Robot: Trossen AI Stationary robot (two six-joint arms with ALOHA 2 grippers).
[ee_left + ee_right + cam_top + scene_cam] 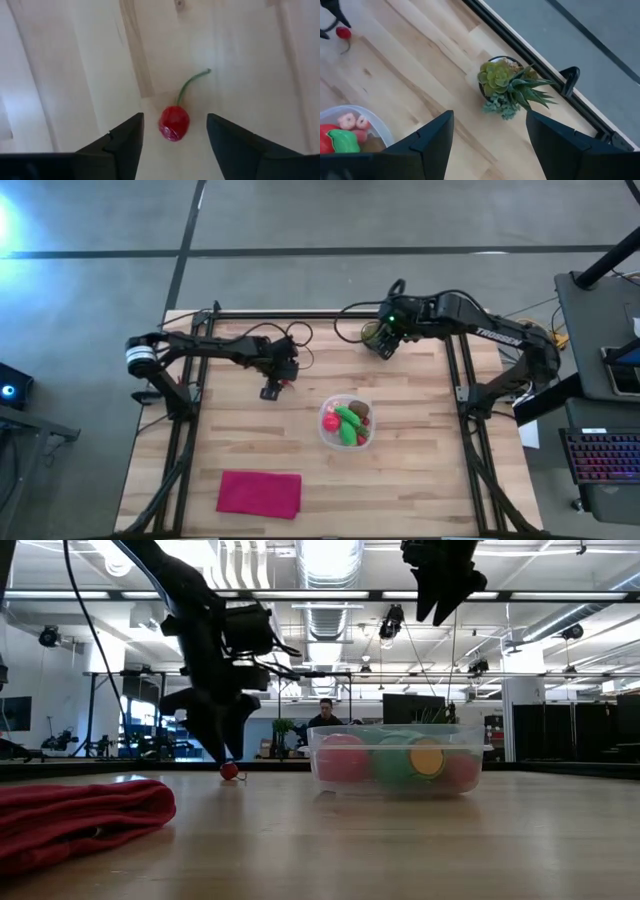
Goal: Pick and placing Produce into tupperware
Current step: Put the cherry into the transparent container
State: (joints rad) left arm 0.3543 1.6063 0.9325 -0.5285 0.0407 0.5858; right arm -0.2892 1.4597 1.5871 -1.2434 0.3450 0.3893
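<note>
A small red cherry with a green stem (174,122) lies on the wooden table, also seen in the low view (230,771). My left gripper (175,119) is open and low over it, one finger on each side, with a gap to the cherry on both sides (272,388). The clear tupperware (365,442) stands at mid-table and holds several produce pieces: green, red, pink and brown (395,758). My right gripper (489,125) is open and high above the far edge of the table (385,345).
A potted green plant (507,85) stands near the table's far edge, below my right gripper. A folded magenta cloth (260,493) lies near the table's near edge, left of the tupperware. A black frame rail (300,314) runs along the far edge. A person (325,715) sits in the room beyond.
</note>
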